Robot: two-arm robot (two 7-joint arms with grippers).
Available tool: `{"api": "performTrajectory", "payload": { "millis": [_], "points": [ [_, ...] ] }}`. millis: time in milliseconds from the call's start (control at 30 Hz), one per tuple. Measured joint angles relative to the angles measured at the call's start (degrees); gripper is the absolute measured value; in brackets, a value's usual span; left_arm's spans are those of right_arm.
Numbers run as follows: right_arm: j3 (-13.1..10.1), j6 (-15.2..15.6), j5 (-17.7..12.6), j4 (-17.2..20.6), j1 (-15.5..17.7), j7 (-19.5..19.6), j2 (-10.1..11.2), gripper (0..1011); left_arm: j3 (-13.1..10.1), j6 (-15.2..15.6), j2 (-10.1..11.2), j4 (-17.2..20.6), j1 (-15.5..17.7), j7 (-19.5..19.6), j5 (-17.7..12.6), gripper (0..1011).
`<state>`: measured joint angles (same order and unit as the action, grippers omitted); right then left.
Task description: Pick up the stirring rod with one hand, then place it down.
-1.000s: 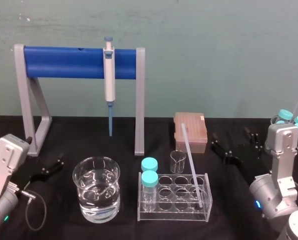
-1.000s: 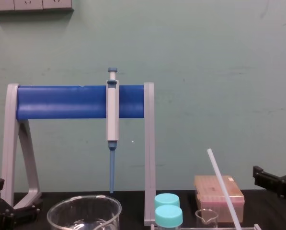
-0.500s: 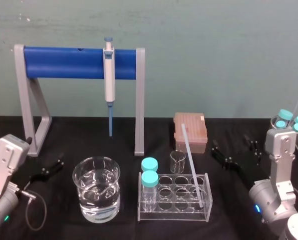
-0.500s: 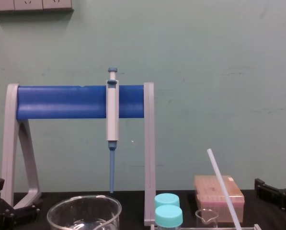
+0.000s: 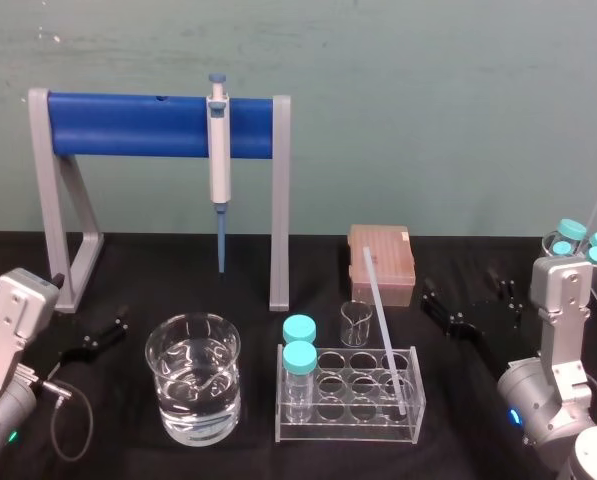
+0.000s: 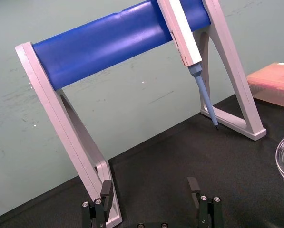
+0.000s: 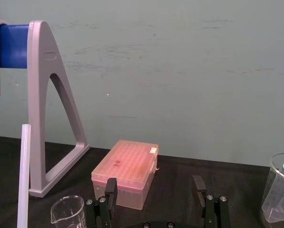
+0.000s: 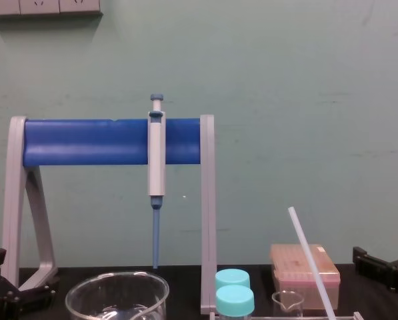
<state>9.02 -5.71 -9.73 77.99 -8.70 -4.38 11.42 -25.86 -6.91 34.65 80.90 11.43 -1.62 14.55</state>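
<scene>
**While both grippers sit low, the stirring rod point(image 5: 383, 330) leans in a rack**

Lower centre-right of the head view, the thin white rod stands with its lower end in a right-hand hole of the clear tube rack point(image 5: 348, 428), its top tilted up and left. Toward the right edge, the right gripper point(image 5: 475, 300) sits low over the black surface point(image 5: 178, 270), jaws apart, clear of the rod. At the left edge, the left gripper point(image 5: 98, 338) also sits low, jaws apart.
</scene>
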Motion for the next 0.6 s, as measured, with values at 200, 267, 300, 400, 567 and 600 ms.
{"api": "performTrajectory", "payload": {
  "millis": [200,267,300,400,567,600],
  "points": [
    [0.04,-0.03,-0.02,0.03,-0.02,0.03,0.03,1000,0.0,0.0,0.0,0.0,0.0,0.0,0.0,1005],
    [0.06,-0.04,-0.04,0.05,-0.02,0.04,0.04,1000,0.0,0.0,0.0,0.0,0.0,0.0,0.0,1005],
    [0.07,-0.05,-0.04,0.06,-0.02,0.05,0.04,1000,0.0,0.0,0.0,0.0,0.0,0.0,0.0,1005],
    [0.08,-0.07,-0.05,0.08,-0.02,0.06,0.05,1000,0.0,0.0,0.0,0.0,0.0,0.0,0.0,1005],
    [0.09,-0.1,-0.05,0.1,-0.02,0.08,0.05,1000,0.0,0.0,0.0,0.0,0.0,0.0,0.0,1005],
    [0.1,-0.1,-0.05,0.1,-0.02,0.09,0.05,1000,0.0,0.0,0.0,0.0,0.0,0.0,0.0,1005]
  ]
}}
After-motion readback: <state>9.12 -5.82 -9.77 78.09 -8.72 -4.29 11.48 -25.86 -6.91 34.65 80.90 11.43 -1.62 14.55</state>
